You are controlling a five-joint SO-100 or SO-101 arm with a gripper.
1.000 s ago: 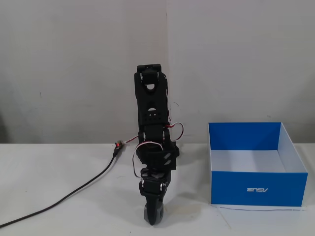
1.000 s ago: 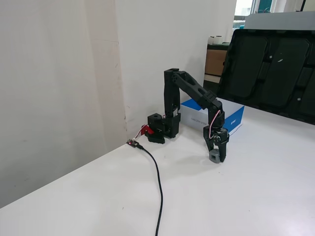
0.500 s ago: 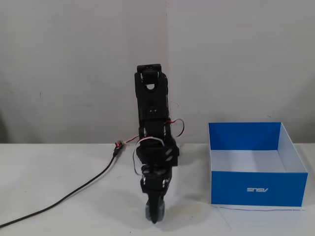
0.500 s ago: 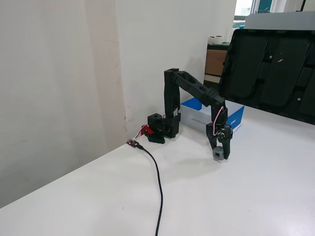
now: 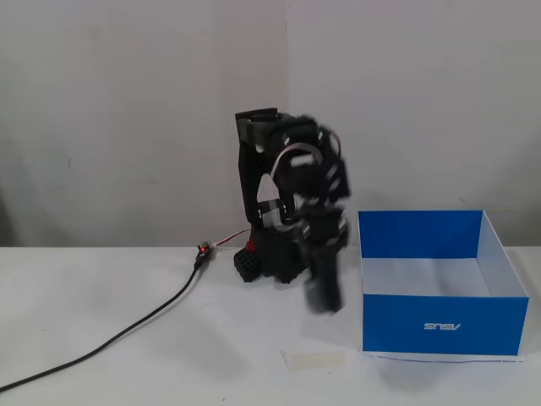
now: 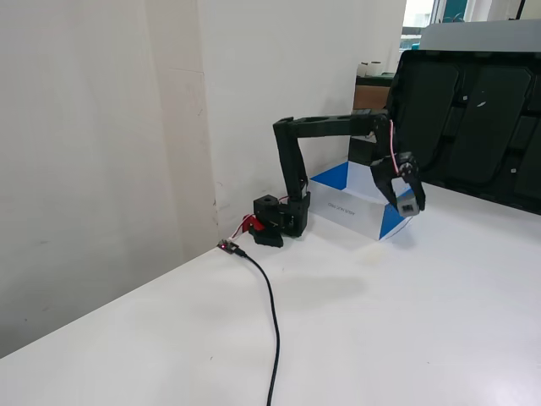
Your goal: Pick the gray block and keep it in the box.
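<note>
While the black five-joint arm (image 6: 325,127) stands raised off the white table (image 6: 439,338), its two-finger gripper (image 6: 409,205) hangs in the air just short of the large open-topped cardboard box (image 5: 439,326) — bright blue outside, white and blue inside, with a white logo on the near face in a fixed view. Between the fingers sits the small dark-gray cube with rounded corners (image 6: 408,205), clear of the table surface and clamped by the closed jaws; this is plain in a fixed view, where the gray block shows as a pale square at the fingertips. In a fixed view from the front the gripper (image 5: 325,298) is smeared by motion blur, and the block cannot be made out there. That same view places the gripper just left of the box's left wall, above the table and not over the opening. The box interior shows white and blue, and bare where visible. A small pale strip, flat on the table (image 5: 314,359), lies near the box's near-left corner. A black cable (image 5: 110,342) runs from the near-left edge of the table to a small connector with a red light (image 5: 202,249) beside the arm's base (image 6: 277,222) — the base stands at the far side, against the white wall (image 5: 127,110).
</note>
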